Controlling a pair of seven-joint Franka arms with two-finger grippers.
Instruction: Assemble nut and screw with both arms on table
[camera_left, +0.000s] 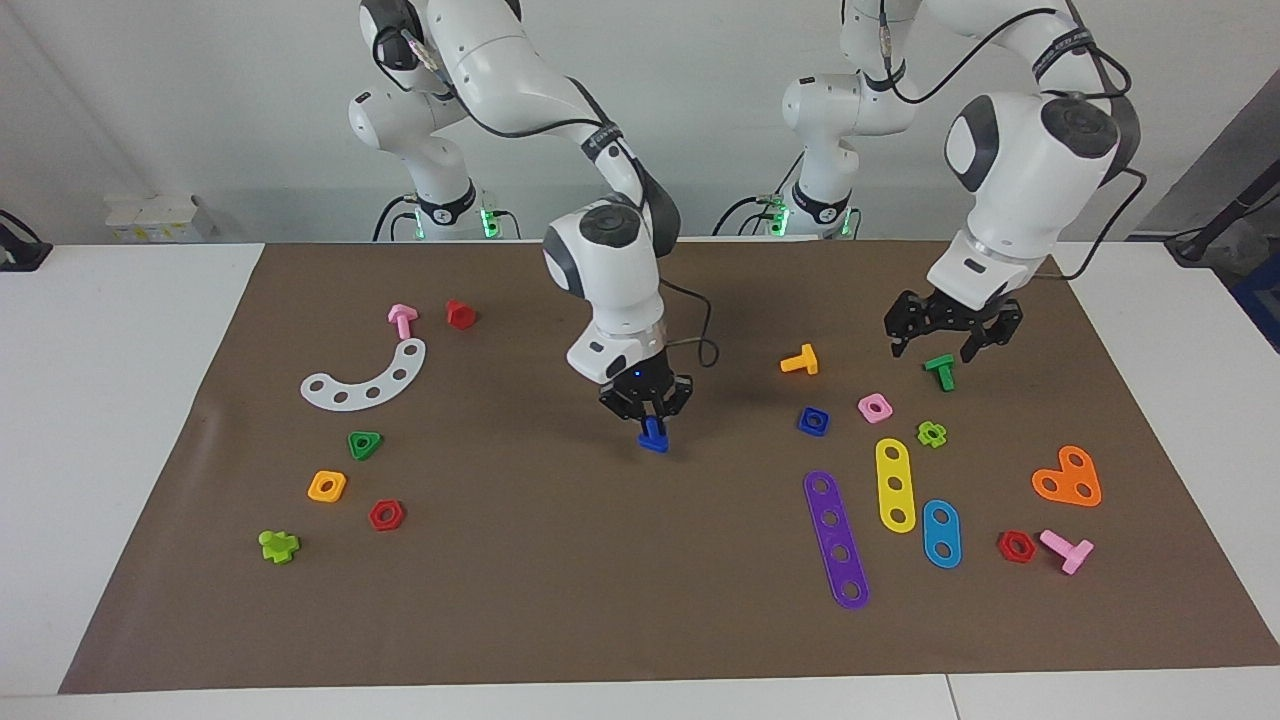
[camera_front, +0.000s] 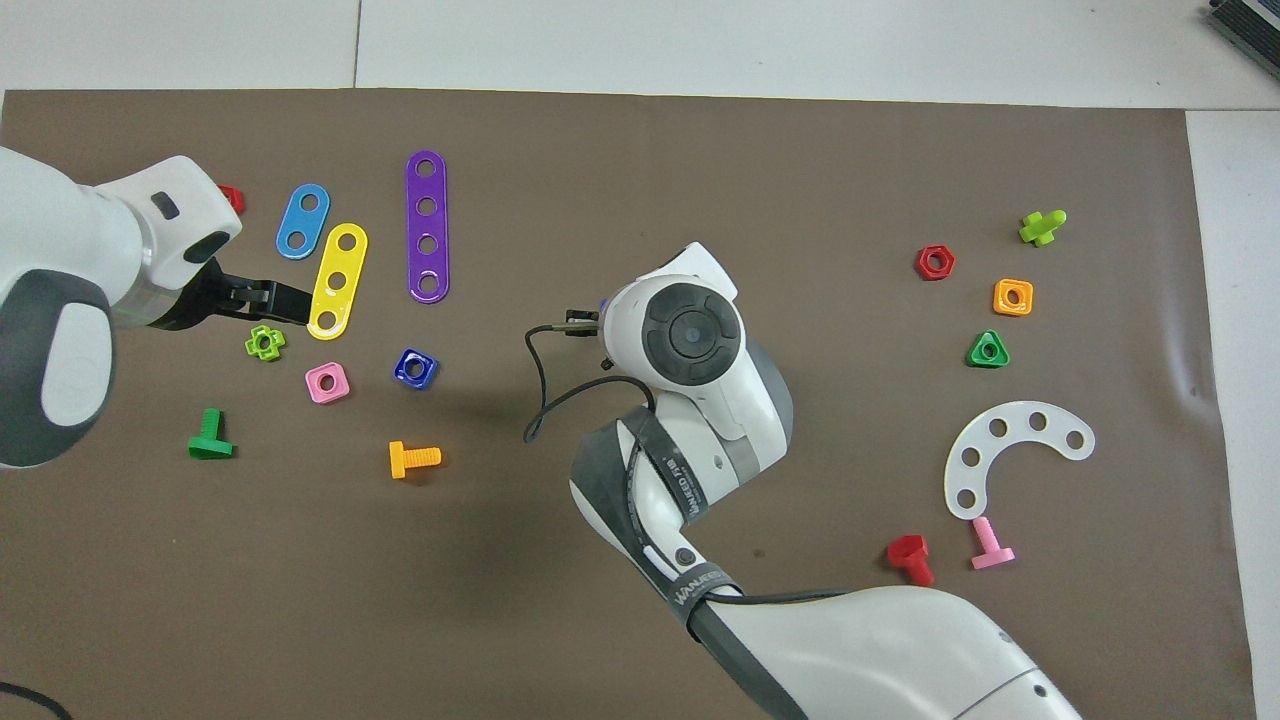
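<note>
The dark blue screw (camera_left: 653, 438) hangs just above the middle of the brown sheet of the table (camera_left: 600, 600), with my right gripper (camera_left: 650, 415) shut on it. In the overhead view the right arm's wrist (camera_front: 690, 335) hides that gripper and nearly all of the screw. The dark blue square nut (camera_left: 813, 421) (camera_front: 415, 368) lies flat on the sheet toward the left arm's end. My left gripper (camera_left: 936, 346) (camera_front: 275, 300) hovers open and empty near the light green cross nut, beside the nut's cluster.
Around the nut lie a pink square nut (camera_left: 875, 407), an orange bolt (camera_left: 800, 361), a light green cross nut (camera_left: 932, 433) and yellow (camera_left: 895, 484), purple (camera_left: 836, 538) and blue (camera_left: 941, 533) strips. A white curved strip (camera_left: 365, 380) and several small nuts lie at the right arm's end.
</note>
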